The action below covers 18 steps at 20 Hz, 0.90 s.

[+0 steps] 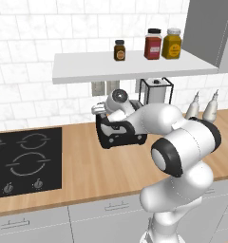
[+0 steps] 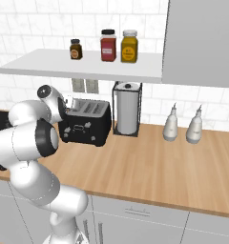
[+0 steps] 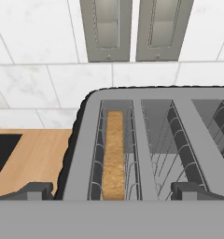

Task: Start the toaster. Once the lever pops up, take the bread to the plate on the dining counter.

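Standing on edge in the leftmost slot of the toaster (image 3: pixel 146 140), the bread (image 3: pixel 114 154) is judged light, stiff and crumbly; its top crust should be pinched. The fingers (image 3: pixel 111 190) are spread, empty.

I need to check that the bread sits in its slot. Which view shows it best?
The hand view: it looks down into the toaster, with the bread edge-on in the leftmost slot. The base views show the toaster, not the slice.

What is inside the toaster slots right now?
The toaster holds one bread slice in its leftmost slot, top edge showing. The neighbouring slots show bare wire guides; the slice's lower part is hidden.
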Motion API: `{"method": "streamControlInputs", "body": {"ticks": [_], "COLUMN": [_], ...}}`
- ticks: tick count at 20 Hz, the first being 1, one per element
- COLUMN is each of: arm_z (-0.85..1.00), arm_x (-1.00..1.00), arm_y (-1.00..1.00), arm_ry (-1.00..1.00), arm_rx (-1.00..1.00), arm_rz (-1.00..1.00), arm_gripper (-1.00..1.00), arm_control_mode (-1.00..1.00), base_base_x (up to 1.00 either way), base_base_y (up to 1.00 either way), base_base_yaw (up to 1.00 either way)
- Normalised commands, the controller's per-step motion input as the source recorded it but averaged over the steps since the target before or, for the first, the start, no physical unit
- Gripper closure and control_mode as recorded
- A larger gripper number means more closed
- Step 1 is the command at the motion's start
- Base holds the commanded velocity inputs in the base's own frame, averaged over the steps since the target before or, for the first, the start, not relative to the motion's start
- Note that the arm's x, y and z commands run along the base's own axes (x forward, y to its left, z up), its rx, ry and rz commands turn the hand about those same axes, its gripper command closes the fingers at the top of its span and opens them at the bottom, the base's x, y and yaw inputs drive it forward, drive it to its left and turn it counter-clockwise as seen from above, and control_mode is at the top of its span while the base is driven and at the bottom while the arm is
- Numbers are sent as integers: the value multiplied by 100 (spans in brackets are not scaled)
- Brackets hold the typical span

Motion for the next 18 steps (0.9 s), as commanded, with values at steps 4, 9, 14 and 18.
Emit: {"method": "streamControlInputs", "body": {"ticks": [4, 9, 14, 18], "arm_z": [0, 0, 0, 0], "arm_x": [0, 0, 0, 0], "arm_y": [0, 0, 0, 0], "arm_ry": [0, 0, 0, 0], "arm_rx": [0, 0, 0, 0], "arm_rz": [0, 0, 0, 0], "arm_gripper": [-100, -100, -100, -100], "arm_control_mode": [-100, -100, -100, -100], "base_base_x": [0, 0, 0, 0], "base_base_y": [0, 0, 0, 0], "base_base_yaw": [0, 0, 0, 0]}}
